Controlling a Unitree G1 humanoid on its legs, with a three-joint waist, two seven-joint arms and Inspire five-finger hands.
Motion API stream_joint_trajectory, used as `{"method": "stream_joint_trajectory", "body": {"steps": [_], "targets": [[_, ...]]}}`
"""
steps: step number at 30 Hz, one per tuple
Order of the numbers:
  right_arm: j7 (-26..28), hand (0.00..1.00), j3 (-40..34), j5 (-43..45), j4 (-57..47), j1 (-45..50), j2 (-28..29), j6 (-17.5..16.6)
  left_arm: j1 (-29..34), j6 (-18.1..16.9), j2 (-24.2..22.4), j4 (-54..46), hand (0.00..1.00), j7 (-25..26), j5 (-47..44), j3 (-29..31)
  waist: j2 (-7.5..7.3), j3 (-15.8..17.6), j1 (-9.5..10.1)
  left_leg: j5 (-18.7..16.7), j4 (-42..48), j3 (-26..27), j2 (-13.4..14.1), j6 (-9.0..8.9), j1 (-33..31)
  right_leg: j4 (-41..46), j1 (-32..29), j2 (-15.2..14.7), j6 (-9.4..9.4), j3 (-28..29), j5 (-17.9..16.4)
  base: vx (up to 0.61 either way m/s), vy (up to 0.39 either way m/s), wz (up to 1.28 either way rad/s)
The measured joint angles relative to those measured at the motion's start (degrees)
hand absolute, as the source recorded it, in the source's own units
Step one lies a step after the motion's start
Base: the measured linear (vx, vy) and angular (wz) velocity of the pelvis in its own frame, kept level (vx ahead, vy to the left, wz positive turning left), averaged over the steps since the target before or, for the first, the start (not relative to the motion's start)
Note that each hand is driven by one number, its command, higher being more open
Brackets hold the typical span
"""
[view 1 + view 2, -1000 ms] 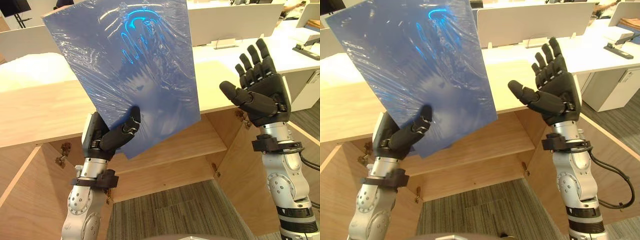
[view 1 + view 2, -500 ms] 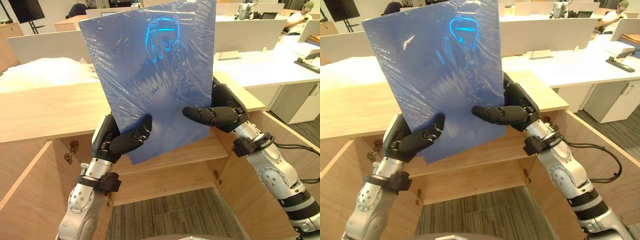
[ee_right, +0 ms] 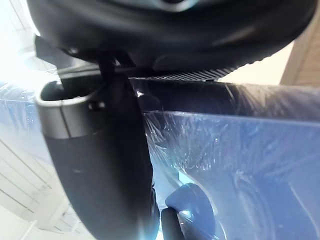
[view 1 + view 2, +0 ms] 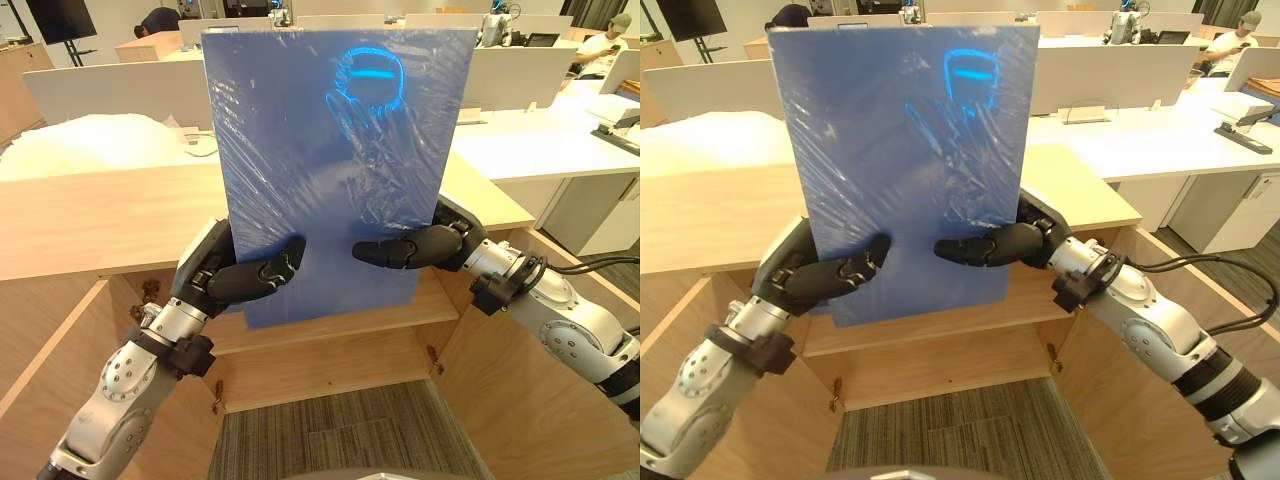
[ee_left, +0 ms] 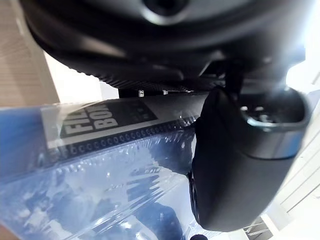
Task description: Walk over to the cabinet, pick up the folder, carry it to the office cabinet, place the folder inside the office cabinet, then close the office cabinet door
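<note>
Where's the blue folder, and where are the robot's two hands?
folder (image 4: pixel 335 150): left eye view, middle of its front.
left hand (image 4: pixel 255 280): left eye view, on its thumb.
right hand (image 4: pixel 400 247): left eye view, on its thumb.

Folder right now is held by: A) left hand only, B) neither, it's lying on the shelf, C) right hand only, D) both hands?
A: the left hand pinches a side of the upright folder near its bottom and the right hand is only starting to close around the other side, with their thumbs across its front.
</note>
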Motion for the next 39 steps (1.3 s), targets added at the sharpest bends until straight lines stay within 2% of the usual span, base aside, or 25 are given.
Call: {"method": "stream_joint_trajectory", "body": {"steps": [3,4,6,7,9,11,13,16,18,20,24,27,28,30,33,34,37,39], "targets": [[0.0,0.00,3.4,0.0,1.4,-0.1,-2.8,0.8,0.0,-0.6,6.7,5.2,1.00,-2.3,-1.1,-7.8,-0.15,0.0,0.00,0.1,-0.5,0.3,0.0,-0.12,0.7,0.0,0.2,0.0,0.01,0.3,-0.1,0.00,0.007,-0.03],[0.0,0.00,4.0,-0.5,1.4,-0.3,-3.2,1.1,0.0,-0.2,8.1,6.2,1.00,-3.3,-1.1,-9.8,-0.16,0.0,-0.03,0.1,-0.6,0.3,0.0,-0.16,0.7,0.0,0.2,0.0,0.02,0.3,-0.1,-0.02,0.006,-0.06],[2.2,0.00,7.8,-3.3,0.6,-2.4,-5.6,2.3,0.3,2.3,10.9,10.8,1.00,-5.9,-0.5,-17.5,-0.18,0.0,-0.31,0.2,-1.2,0.7,0.1,-0.34,1.0,0.0,0.2,0.1,-0.01,0.6,-0.1,-0.03,0.004,-0.07],[2.2,0.00,8.5,-5.1,0.1,-2.5,-5.9,2.5,0.4,3.0,11.2,11.7,1.00,-6.7,0.6,-19.3,-0.30,0.0,-0.29,0.2,-1.3,0.9,0.1,-0.40,1.2,0.1,0.2,0.2,-0.04,0.7,-0.2,-0.02,0.006,-0.09],[2.6,0.00,8.9,-9.8,-2.3,-2.6,-4.6,3.1,0.8,5.5,11.1,12.9,1.00,-11.4,6.5,-26.0,-1.00,0.1,-0.44,0.3,-1.6,1.3,0.2,-0.54,1.3,0.2,-0.2,0.4,-0.10,1.0,-0.2,-0.02,0.003,-0.10],[2.4,0.00,8.3,-12.6,-6.2,-2.8,-1.9,3.1,1.7,6.3,9.6,13.5,1.00,-15.0,9.3,-29.5,-1.19,0.2,-0.63,0.3,-1.7,1.6,0.2,-0.57,1.5,0.3,-0.3,0.6,-0.13,1.3,-0.2,-0.01,0.002,-0.08],[2.3,0.00,5.5,-18.8,-10.0,-2.9,1.7,2.6,2.5,6.4,7.2,14.3,1.00,-17.2,11.5,-30.5,-1.22,0.3,-0.63,0.3,-1.8,1.6,0.2,-0.60,1.8,0.4,-0.3,0.6,-0.08,1.4,-0.3,0.00,0.000,0.00],[0.3,0.00,-0.5,-29.3,-14.5,-2.9,9.3,-0.6,2.4,6.4,1.4,20.6,1.00,-16.6,15.5,-30.2,-1.30,0.3,-0.36,0.3,-1.8,1.5,0.0,-0.59,1.6,1.5,-0.8,0.5,-0.10,1.4,-1.0,-0.05,0.002,0.02],[-2.9,0.00,-2.4,-39.0,-15.5,-2.9,15.5,-5.5,2.1,6.4,-2.2,26.4,1.00,-16.6,18.8,-30.2,-1.44,0.2,-0.44,0.2,-1.8,1.5,0.0,-0.60,1.6,1.7,-0.8,0.5,-0.06,1.4,-1.1,-0.05,0.003,-0.01],[-4.4,0.00,-1.4,-45.0,-15.5,-2.8,18.0,-8.9,2.1,6.4,-4.3,31.0,1.00,-16.6,22.5,-30.3,-1.63,0.1,-0.45,0.2,-1.8,1.6,0.0,-0.59,1.6,1.7,-0.9,0.5,-0.05,1.5,-1.1,-0.02,0.002,0.00],[-5.1,0.00,7.8,-57.4,-11.3,0.2,18.0,-11.0,2.1,6.1,-7.1,37.4,1.00,-16.6,30.2,-28.5,-2.17,0.1,-0.40,-0.1,-1.2,1.4,0.1,-0.48,1.1,1.7,-1.0,0.4,-0.07,1.4,-1.1,-0.01,0.000,0.00],[-4.9,0.00,15.4,-68.8,-2.1,4.1,16.4,-10.8,2.2,6.0,-10.4,44.7,1.00,-15.6,36.3,-25.2,-2.80,0.6,0.01,-0.5,-0.4,1.1,0.1,-0.18,0.6,1.6,-1.1,0.1,0.02,1.2,-1.2,-0.01,0.003,0.03],[-4.7,0.00,16.2,-71.0,0.2,4.9,16.1,-10.6,2.1,6.0,-11.2,46.2,1.00,-15.3,37.5,-24.3,-2.86,0.8,0.15,-0.6,-0.3,1.1,0.1,-0.10,0.5,1.6,-1.1,0.0,0.06,1.1,-1.2,0.00,0.014,0.04],[-5.2,0.00,17.4,-77.9,7.8,6.5,15.6,-8.7,2.5,6.4,-15.7,52.2,1.00,-13.4,40.9,-19.1,-2.92,1.6,0.87,-0.7,-0.3,0.9,-0.3,0.10,0.4,1.6,-1.1,-0.3,0.24,1.1,-1.3,0.00,0.025,0.04],[-5.0,0.00,17.4,-87.8,18.3,6.5,15.8,-5.8,3.2,7.8,-23.4,54.3,1.00,-6.8,51.2,-11.0,-1.88,2.6,1.91,-0.8,0.2,0.1,-0.8,0.34,0.1,1.6,-1.1,-0.9,0.57,0.4,-1.6,0.02,0.031,0.11],[-4.8,0.00,17.4,-88.5,20.0,6.4,16.2,-5.4,3.3,7.8,-24.2,54.3,1.00,-5.9,52.0,-10.1,-1.75,2.7,2.20,-0.8,0.3,0.0,-0.8,0.35,0.0,1.6,-1.1,-0.9,0.57,0.3,-1.6,0.03,0.024,0.13],[-4.0,0.00,14.6,-88.3,30.9,6.5,21.0,-4.8,3.9,7.9,-26.0,54.3,1.00,-3.8,53.1,-7.1,-1.12,3.4,2.56,-0.9,1.0,-1.5,-0.7,0.44,-0.5,1.7,-0.7,-0.8,0.36,-1.2,-1.8,0.01,-0.001,0.22],[-4.0,0.00,7.3,-87.8,40.5,6.5,27.5,-2.4,4.5,8.0,-27.9,55.1,1.00,-2.6,53.1,-4.8,0.18,4.2,2.62,-0.9,1.4,-2.0,-0.6,0.44,-0.7,1.8,-0.5,-0.8,0.29,-1.8,-1.9,-0.02,-0.007,0.14]]}}
